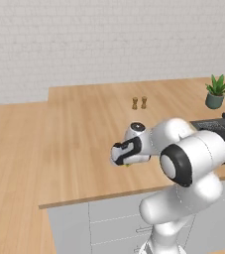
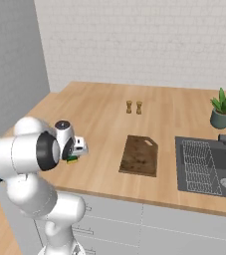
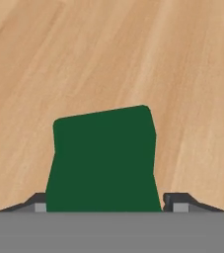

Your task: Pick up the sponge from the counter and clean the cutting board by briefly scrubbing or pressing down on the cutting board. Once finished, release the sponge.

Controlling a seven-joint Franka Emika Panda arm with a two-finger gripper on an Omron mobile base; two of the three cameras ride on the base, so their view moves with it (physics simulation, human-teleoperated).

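Sponge (image 3: 103,160), dark green top toward my hand camera, sat between my two fingertips (image 3: 180,202), on or just above the table (image 1: 74,149); I could not tell which. Largest around me was that light wood table, running to a dark sink (image 2: 209,167) at the right. The cutting board (image 2: 139,155) lay flat between the sponge and the sink, well apart from my gripper (image 3: 103,207). A potted plant (image 2: 223,109) stood behind the sink, two small shakers (image 2: 134,107) beyond the board. My gripper's fingers stood open around the sponge, not yet pinching it.
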